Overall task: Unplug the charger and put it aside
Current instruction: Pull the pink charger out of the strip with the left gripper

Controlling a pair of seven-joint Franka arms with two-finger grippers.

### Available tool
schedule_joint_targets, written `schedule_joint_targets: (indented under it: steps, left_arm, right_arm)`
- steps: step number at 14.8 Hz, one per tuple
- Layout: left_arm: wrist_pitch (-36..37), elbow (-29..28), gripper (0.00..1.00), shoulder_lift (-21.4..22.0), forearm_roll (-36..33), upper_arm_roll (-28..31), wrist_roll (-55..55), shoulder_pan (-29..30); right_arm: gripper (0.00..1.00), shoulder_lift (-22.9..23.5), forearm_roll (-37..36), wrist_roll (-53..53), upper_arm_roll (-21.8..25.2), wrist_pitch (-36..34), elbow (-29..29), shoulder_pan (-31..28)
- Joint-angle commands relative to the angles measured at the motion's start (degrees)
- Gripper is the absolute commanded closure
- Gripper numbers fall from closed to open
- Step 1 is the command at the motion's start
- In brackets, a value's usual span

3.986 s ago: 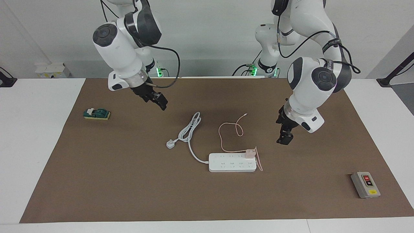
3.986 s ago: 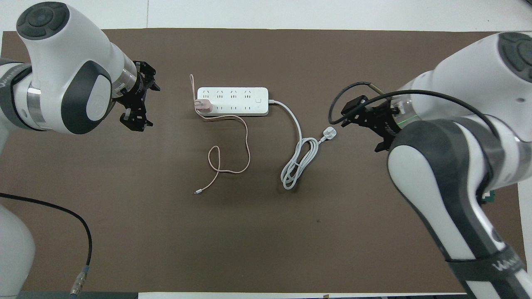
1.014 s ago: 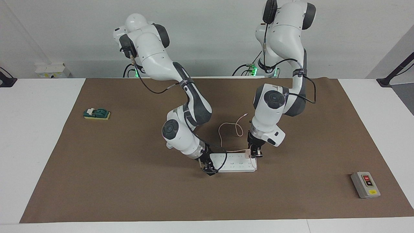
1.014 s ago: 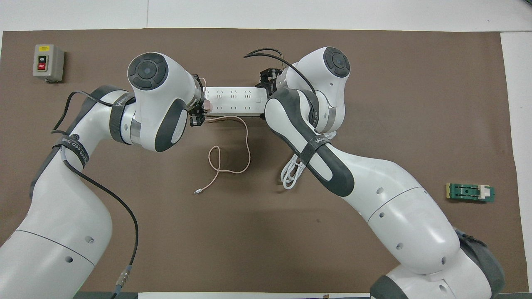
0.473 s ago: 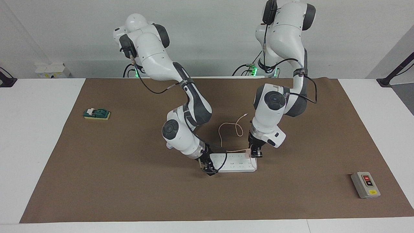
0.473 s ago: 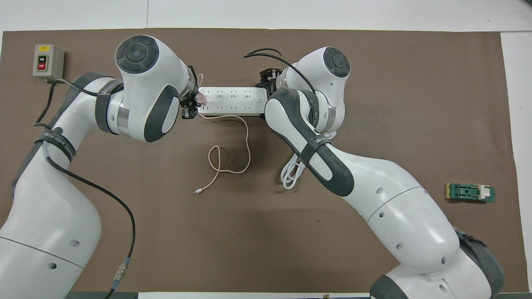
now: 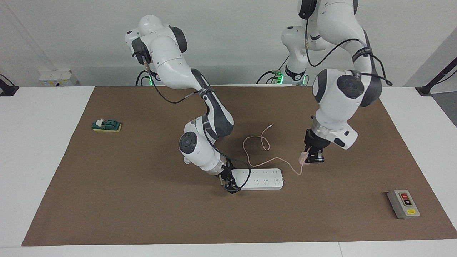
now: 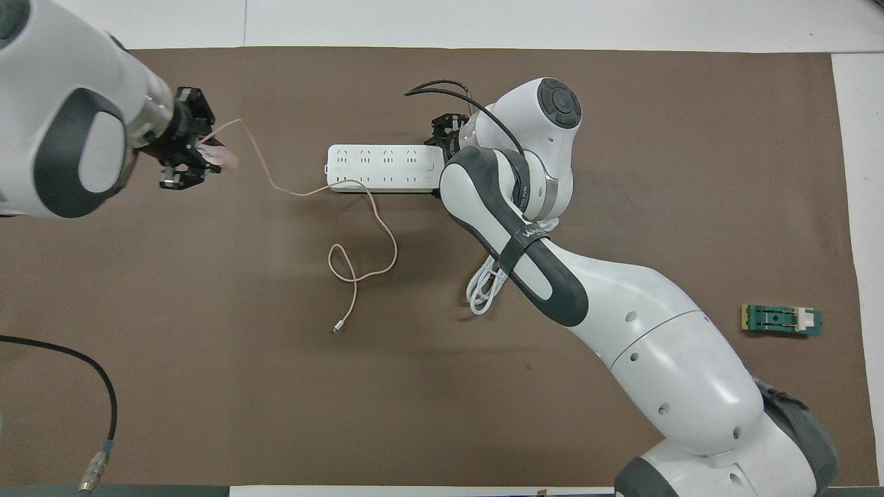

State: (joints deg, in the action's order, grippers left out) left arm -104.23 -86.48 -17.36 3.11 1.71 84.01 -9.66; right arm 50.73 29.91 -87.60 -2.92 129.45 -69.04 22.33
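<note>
My left gripper (image 7: 310, 157) (image 8: 188, 160) is shut on the pale-pink charger (image 7: 304, 156) (image 8: 224, 160) and holds it above the mat, off the strip toward the left arm's end of the table. Its thin pink cable (image 7: 255, 143) (image 8: 376, 222) trails from it across the white power strip (image 7: 263, 178) (image 8: 376, 166) to a loop on the mat, nearer to the robots than the strip. The tiny connector (image 7: 272, 125) (image 8: 336, 328) lies at its end. My right gripper (image 7: 229, 185) (image 8: 443, 140) grips the strip's end toward the right arm.
The strip's thick white cord (image 8: 483, 284) lies coiled under my right arm. A grey switch box (image 7: 403, 203) sits near the mat's corner at the left arm's end. A green block (image 7: 106, 125) (image 8: 782, 320) lies at the right arm's end.
My left gripper has pulled the charger out of the power strip and carried it up and toward the left arm's end, dragging the cable along. My right gripper has come down onto the strip.
</note>
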Motion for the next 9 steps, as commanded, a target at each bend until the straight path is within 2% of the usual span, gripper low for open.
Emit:
schedule_joint_targets:
  steps: [1, 4, 7, 8, 9]
  left_arm:
    - [4.64, -1.06, 1.0, 2.42, 1.38, -0.31, -13.21, 7.0]
    - [4.83, -1.32, 1.0, 2.68, 1.38, -0.31, -22.2, 11.94]
    - [3.95, -1.49, 1.0, 2.68, 1.11, -0.31, -29.84, 15.97]
    - [2.64, -2.45, 1.0, 2.86, 1.11, -0.31, -32.04, 17.12]
    - [-1.9, -6.38, 1.0, 4.25, 1.29, -0.31, -31.98, 17.05]
  right_arm:
    - [0.0, 1.04, -1.35, -1.69, 0.02, 0.28, 1.63, -0.01]
    - [0.0, -1.58, -1.44, -1.79, 0.11, -0.42, 1.46, -0.36]
    - [0.0, -5.01, -1.52, -1.96, 0.72, -4.8, 0.58, -1.15]
    - [0.0, -6.07, -1.52, -1.96, 1.07, -6.65, 0.49, -1.5]
    - [0.0, -7.3, -1.52, -1.96, 1.6, -9.19, 0.58, -1.76]
